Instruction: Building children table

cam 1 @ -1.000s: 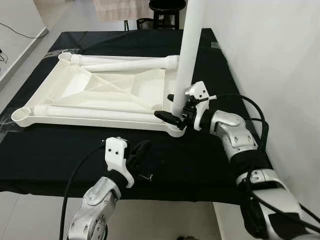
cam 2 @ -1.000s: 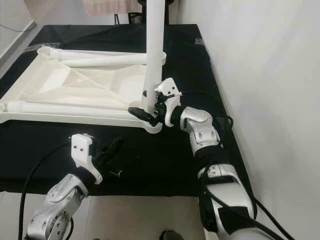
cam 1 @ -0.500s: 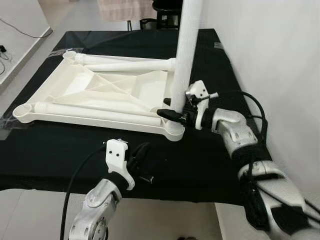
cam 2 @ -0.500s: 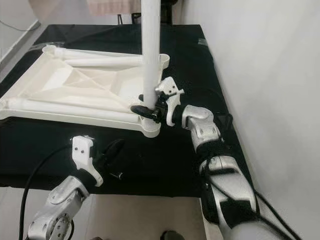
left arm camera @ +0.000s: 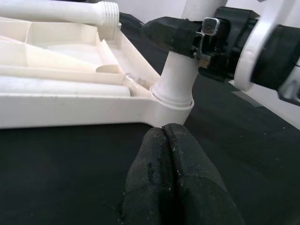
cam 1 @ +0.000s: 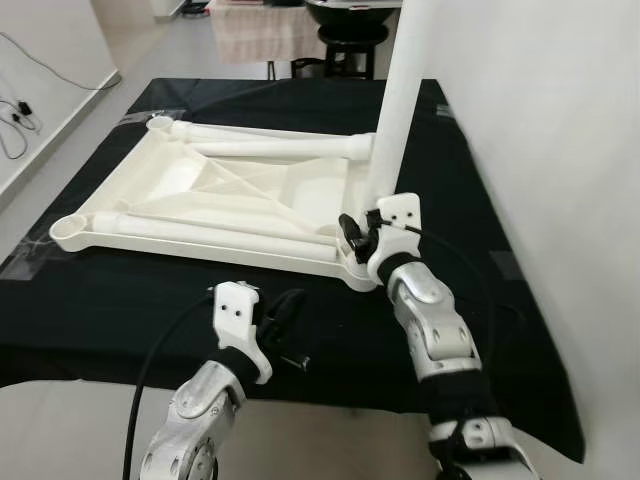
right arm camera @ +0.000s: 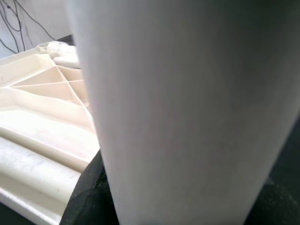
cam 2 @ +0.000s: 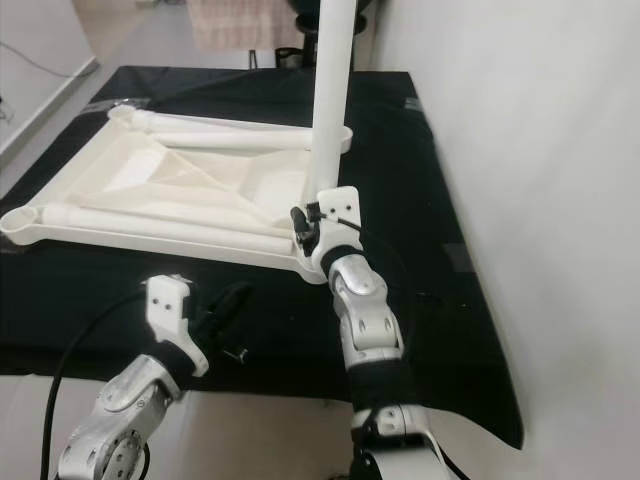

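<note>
The tabletop [cam 1: 210, 200] is lying upside down across the upper left of the black cloth [cam 1: 120, 310]. The right gripper [cam 1: 362, 232] is clenching the upright leg [cam 1: 395, 120] at center. The left gripper [cam 1: 283, 318], lower left, is sitting closed, holding nothing.

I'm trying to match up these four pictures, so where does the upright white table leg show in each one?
Left eye: upright table leg, right of centre.
Right eye: centre, rising off the top.
Left wrist: its base in the tabletop's corner socket, right pincer clamped on it.
Right wrist: close up, spanning the picture.
Shared landmark: the tabletop.
</note>
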Controlling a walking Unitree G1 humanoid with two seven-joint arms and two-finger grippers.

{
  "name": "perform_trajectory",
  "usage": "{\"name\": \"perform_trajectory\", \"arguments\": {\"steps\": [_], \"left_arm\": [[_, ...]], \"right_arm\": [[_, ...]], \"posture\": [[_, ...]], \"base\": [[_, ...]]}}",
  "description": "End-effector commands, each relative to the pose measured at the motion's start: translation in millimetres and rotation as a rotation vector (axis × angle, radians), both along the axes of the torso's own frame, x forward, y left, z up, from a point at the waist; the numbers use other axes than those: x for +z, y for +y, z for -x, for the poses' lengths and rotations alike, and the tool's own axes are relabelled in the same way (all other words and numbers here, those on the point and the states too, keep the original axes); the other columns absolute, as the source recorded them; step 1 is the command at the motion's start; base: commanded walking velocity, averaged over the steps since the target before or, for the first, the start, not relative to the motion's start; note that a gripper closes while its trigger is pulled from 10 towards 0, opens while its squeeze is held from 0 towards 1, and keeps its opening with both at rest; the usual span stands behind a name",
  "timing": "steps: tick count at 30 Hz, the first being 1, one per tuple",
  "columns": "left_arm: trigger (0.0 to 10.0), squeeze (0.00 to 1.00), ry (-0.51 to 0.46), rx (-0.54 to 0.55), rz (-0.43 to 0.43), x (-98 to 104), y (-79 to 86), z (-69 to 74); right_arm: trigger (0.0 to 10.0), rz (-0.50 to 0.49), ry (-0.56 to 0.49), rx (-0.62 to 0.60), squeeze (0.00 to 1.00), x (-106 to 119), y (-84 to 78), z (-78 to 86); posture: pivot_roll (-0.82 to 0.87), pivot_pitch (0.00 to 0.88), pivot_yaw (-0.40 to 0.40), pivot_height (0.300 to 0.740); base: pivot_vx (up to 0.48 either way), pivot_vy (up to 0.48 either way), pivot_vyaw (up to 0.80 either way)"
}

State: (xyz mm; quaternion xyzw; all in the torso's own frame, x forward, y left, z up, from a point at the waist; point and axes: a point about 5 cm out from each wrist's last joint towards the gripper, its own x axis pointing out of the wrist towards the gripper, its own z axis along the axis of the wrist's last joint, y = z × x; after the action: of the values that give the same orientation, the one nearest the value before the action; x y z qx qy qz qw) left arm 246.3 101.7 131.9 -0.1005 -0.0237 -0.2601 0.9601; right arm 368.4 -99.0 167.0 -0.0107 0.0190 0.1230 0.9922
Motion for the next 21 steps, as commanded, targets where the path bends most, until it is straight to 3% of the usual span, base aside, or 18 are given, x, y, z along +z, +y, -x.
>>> {"name": "perform_trajectory", "arguments": {"steps": [1,2,3,5,8,9,10,11,12,16,18,19,20,21], "left_arm": [[10.0,0.00,0.009,0.018,-0.018,-4,2.5,1.2],[10.0,0.00,0.009,0.018,-0.018,-4,2.5,1.2],[10.0,0.00,0.010,0.018,-0.017,-3,2.5,1.2],[10.0,0.00,0.011,0.013,-0.015,-3,2.3,1.3],[10.0,0.00,0.012,0.011,-0.014,-3,2.4,1.3],[10.0,0.00,0.012,0.009,-0.014,-2,2.4,1.3],[10.0,0.00,0.012,0.009,-0.014,-2,2.4,1.3],[10.0,0.00,0.012,0.008,-0.013,-2,2.4,1.3],[10.0,0.00,0.012,0.008,-0.013,-2,2.4,1.3],[10.0,0.00,0.010,0.010,-0.014,-2,2.7,1.6],[10.0,0.00,0.010,0.011,-0.014,-2,2.8,1.6],[10.0,0.00,0.009,0.012,-0.015,-1,2.9,1.6],[10.0,0.00,0.009,0.013,-0.016,-1,3.0,1.7],[10.0,0.00,0.009,0.014,-0.016,-1,3.0,1.7]], "right_arm": [[10.0,-0.014,0.123,0.006,0.00,-27,1.3,0.9],[10.0,-0.014,0.123,0.006,0.00,-27,1.3,0.9],[10.0,-0.056,0.109,0.035,1.00,-20,5.1,0.8],[10.0,-0.100,0.059,0.111,1.00,-1,8.1,-0.1],[10.0,-0.111,0.025,0.179,1.00,9,8.7,-0.6],[10.0,-0.084,-0.006,0.255,0.20,15,8.3,-3.2],[10.0,-0.084,-0.006,0.255,0.20,15,8.3,-3.2],[10.0,0.055,-0.048,0.437,0.00,16,4.8,-6.4],[10.0,0.055,-0.048,0.437,0.00,16,4.8,-6.4],[10.0,0.158,-0.021,0.734,0.00,11,-3.9,-2.0],[10.0,0.167,-0.010,0.760,0.00,11,-6.1,-2.4],[6.3,0.156,0.001,0.792,0.00,12,-8.0,-2.8],[0.0,0.139,0.013,0.805,0.00,15,-10.1,-4.3],[0.0,0.125,0.021,0.816,0.00,16,-11.4,-5.2]], "posture": [[0.10,0.121,-0.020,0.740],[0.10,0.121,-0.020,0.740],[0.10,0.122,-0.022,0.740],[0.10,0.124,-0.022,0.740],[0.10,0.127,-0.020,0.740],[0.10,0.127,-0.020,0.740],[0.10,0.127,-0.020,0.740],[0.10,0.127,-0.020,0.740],[0.10,0.127,-0.020,0.740],[0.11,0.133,-0.028,0.740],[0.11,0.134,-0.032,0.740],[0.11,0.133,-0.033,0.740],[0.11,0.133,-0.033,0.740],[0.12,0.135,-0.033,0.740]], "base": [[0.000,0.000,0.00],[0.000,0.000,0.00],[0.000,0.000,0.00],[0.000,0.000,0.00],[0.000,0.000,0.00],[0.000,0.000,0.00],[0.000,0.000,0.00],[0.000,0.000,0.00],[0.000,0.000,0.00],[0.000,0.000,0.00],[0.000,0.000,0.00],[0.000,0.000,0.00],[0.000,0.000,0.00],[0.000,0.000,0.00]]}}
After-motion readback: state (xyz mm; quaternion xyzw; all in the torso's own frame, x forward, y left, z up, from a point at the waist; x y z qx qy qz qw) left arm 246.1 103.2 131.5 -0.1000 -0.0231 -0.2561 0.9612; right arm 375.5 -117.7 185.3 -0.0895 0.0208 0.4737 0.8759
